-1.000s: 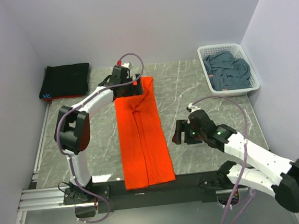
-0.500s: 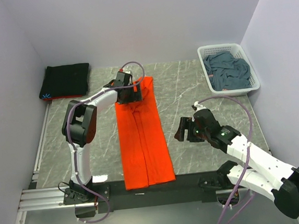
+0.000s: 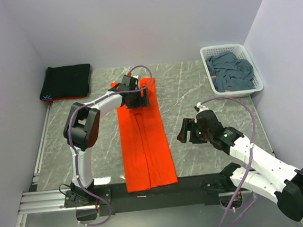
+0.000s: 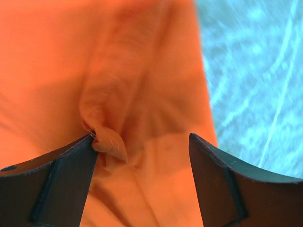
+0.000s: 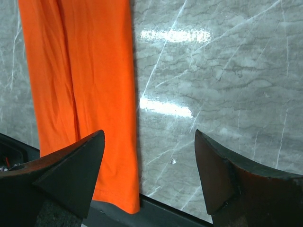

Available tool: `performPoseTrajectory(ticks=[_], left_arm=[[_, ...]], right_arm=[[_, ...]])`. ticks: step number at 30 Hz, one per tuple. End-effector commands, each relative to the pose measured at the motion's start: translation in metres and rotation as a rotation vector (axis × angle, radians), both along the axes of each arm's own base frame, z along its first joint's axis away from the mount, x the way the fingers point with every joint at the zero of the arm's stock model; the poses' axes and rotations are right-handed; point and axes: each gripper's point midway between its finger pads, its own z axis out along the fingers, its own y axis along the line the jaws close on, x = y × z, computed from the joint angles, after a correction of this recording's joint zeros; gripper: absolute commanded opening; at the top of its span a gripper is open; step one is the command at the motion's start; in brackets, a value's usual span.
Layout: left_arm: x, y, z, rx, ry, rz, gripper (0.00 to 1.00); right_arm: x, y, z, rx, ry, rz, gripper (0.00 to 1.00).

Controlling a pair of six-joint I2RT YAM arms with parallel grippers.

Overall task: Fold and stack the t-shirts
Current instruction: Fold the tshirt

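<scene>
The orange shirt (image 3: 145,146) lies down the middle of the table (image 3: 192,88), folded lengthwise into a long narrow strip. It runs from the near edge, between the two arm bases, towards the back.

The left gripper (image 3: 134,98) is down at the far end of that strip. In its own camera the jaws stand spread wide, with orange cloth (image 4: 142,71) filling the gap between them. A small pucker of fabric is bunched up against the inner face of one finger (image 4: 66,175), and nothing is clamped.

The right gripper (image 3: 184,133) hangs over bare table just to the right of the strip. Its jaws are parted too and hold nothing, and its camera sees the strip's right edge and near hem (image 5: 85,71).

A black shirt (image 3: 66,81) sits folded in the far left corner, with a tiny light-blue mark at its near corner. A blue-grey shirt (image 3: 232,72) is crumpled in the white basket (image 3: 223,48) at the far right.
</scene>
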Motion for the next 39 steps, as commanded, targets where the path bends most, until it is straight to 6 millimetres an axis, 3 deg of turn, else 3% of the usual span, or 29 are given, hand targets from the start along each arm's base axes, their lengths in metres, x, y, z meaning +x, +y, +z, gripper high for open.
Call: performPoseTrajectory(ticks=[1,6,9,14,17,20,22,27,29,30,31,32,33,36,38,39], left_arm=[[-0.019,-0.031,0.036,-0.033,-0.095,-0.159,0.82],[-0.05,-0.051,0.043,0.062,-0.227,-0.309,0.82],[-0.058,-0.059,0.043,0.035,-0.22,-0.352,0.83],[-0.053,-0.062,0.051,0.021,-0.211,-0.316,0.83],[-0.043,-0.061,0.075,-0.035,-0.221,-0.235,0.84],[-0.024,-0.039,0.096,-0.049,-0.242,-0.069,0.83],[-0.007,-0.011,0.1,-0.019,-0.236,0.066,0.8],[0.034,0.059,0.088,0.062,-0.224,0.301,0.63],[0.047,0.08,0.074,0.082,-0.199,0.349,0.58],[0.056,0.082,0.076,0.078,-0.206,0.357,0.57],[0.059,0.085,0.061,0.101,-0.181,0.354,0.55],[0.07,0.089,0.067,0.102,-0.199,0.364,0.55],[0.073,0.09,0.053,0.133,-0.179,0.353,0.54],[0.09,0.089,0.042,0.157,-0.178,0.34,0.52],[0.1,0.087,0.043,0.16,-0.189,0.334,0.5],[0.103,0.089,0.031,0.181,-0.178,0.335,0.49]], right_arm=[[0.007,-0.003,0.003,-0.001,-0.037,-0.011,0.82],[0.009,-0.007,0.004,-0.017,-0.056,-0.019,0.82],[0.011,-0.011,0.004,-0.035,-0.063,-0.027,0.82],[0.012,-0.014,0.007,-0.041,-0.078,-0.034,0.82],[0.012,-0.011,0.005,-0.034,-0.07,-0.019,0.81],[0.008,0.0,0.001,-0.009,-0.04,0.042,0.75],[0.009,0.006,0.001,0.006,-0.037,0.071,0.69],[0.005,0.018,-0.001,0.041,-0.016,0.143,0.65],[0.004,0.022,-0.004,0.041,-0.001,0.166,0.64],[0.003,0.024,-0.004,0.046,0.004,0.177,0.63],[0.003,0.025,-0.007,0.041,0.015,0.183,0.61],[0.005,0.026,-0.007,0.045,0.014,0.184,0.6],[0.005,0.028,-0.006,0.052,0.014,0.192,0.57],[0.008,0.036,-0.003,0.077,0.015,0.21,0.52],[0.009,0.042,-0.004,0.092,0.027,0.227,0.49],[0.009,0.044,-0.005,0.092,0.032,0.232,0.46]])
